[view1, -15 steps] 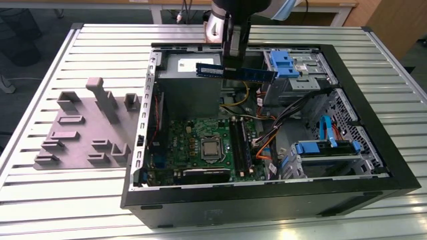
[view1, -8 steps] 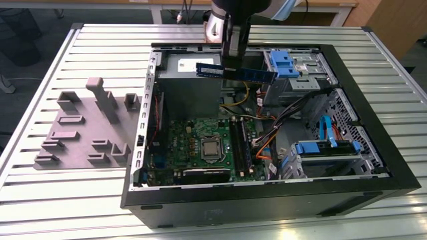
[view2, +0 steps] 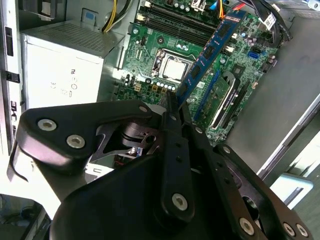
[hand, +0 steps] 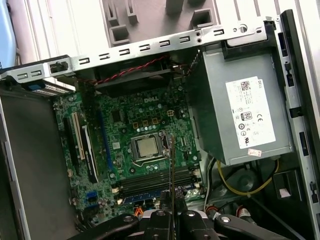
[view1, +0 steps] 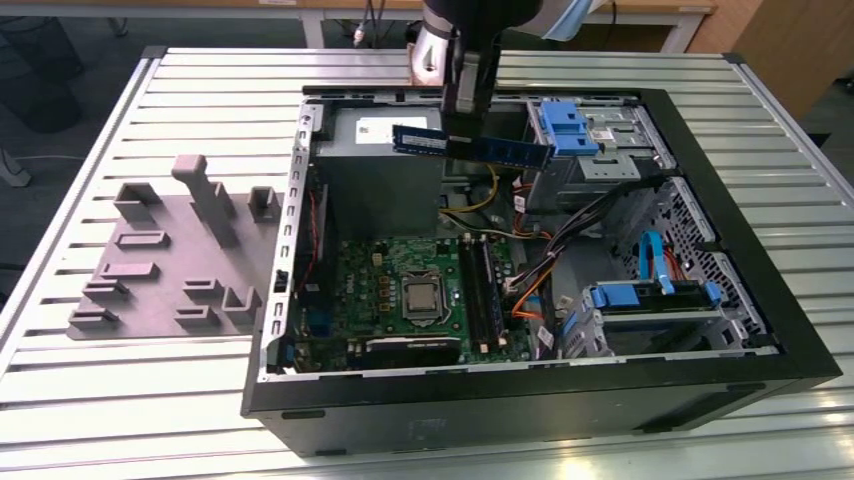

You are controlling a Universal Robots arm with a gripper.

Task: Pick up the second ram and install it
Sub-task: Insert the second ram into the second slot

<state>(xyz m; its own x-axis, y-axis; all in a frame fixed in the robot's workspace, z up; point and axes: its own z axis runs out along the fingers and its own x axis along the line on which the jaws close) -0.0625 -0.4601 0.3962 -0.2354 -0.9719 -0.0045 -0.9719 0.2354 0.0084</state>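
Pincer (view2: pixel 174 107) right up close, clamped on the second ram (view2: pixel 210 50). Stick's aloft, approx level, above the open PC case (view1: pixel 534 400), clear of everything. Under it: mobo (hand: pixel 115 150), bare CPU (hand: pixel 145 146), ram slots (hand: pixel 150 182) just beside, PSU (hand: pixel 225 115) alongside. Beside the case, grey fixture tray (view1: pixel 167 262) on the slatted bench (view1: pixel 134 400).

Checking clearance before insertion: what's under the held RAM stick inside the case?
In the first wrist view, the RAM stick, shut in the jaws, hangs over the motherboard, near the CPU socket and memory slots. The gripper hides the board's edge beyond them.
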